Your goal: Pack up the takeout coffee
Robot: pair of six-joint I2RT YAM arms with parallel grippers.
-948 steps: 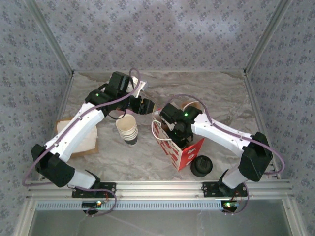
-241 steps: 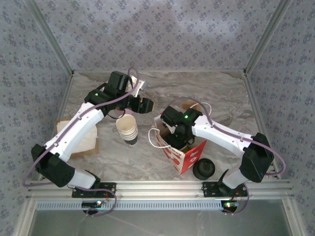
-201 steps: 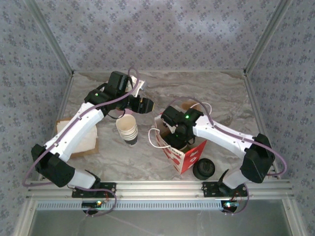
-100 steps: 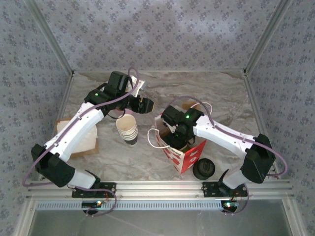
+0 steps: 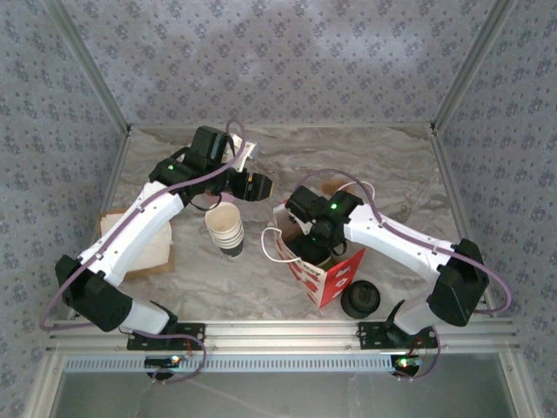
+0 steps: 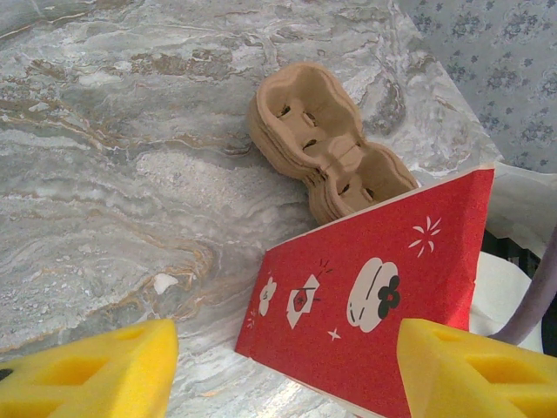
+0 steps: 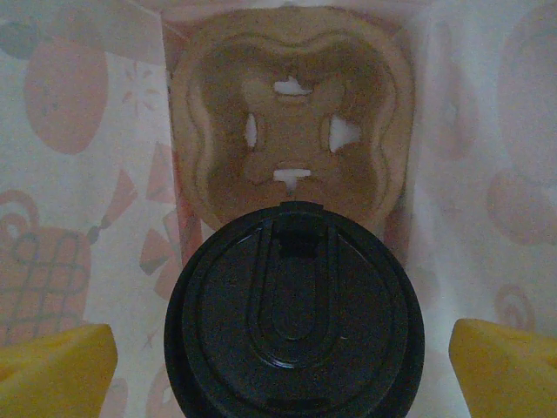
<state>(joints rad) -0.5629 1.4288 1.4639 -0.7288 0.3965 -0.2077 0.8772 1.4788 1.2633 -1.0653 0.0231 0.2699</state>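
Bag, top view: a red paper bag is stood open on the marble table, right of centre.
Right gripper, top view: the right gripper is lowered into the bag's mouth, and its jaws are hidden there.
Left gripper, top view: the left gripper is held over the table behind a stack of lidless paper cups.
Lids, top view: a pile of black lids is set just right of the bag.
Left gripper, left wrist view: the yellow pads are spread wide with nothing between them, so the gripper is released.
Carriers, left wrist view: a stack of pulp cup carriers is seen just behind the bag's red side.
Takeout coffee, right wrist view: the takeout coffee is seen lid-up inside the bag, over a pulp carrier laid at the bottom. Whether it is seated cannot be told.
Right gripper, right wrist view: the pads are parted, with a gap left on each side of the lid, so the gripper is released.
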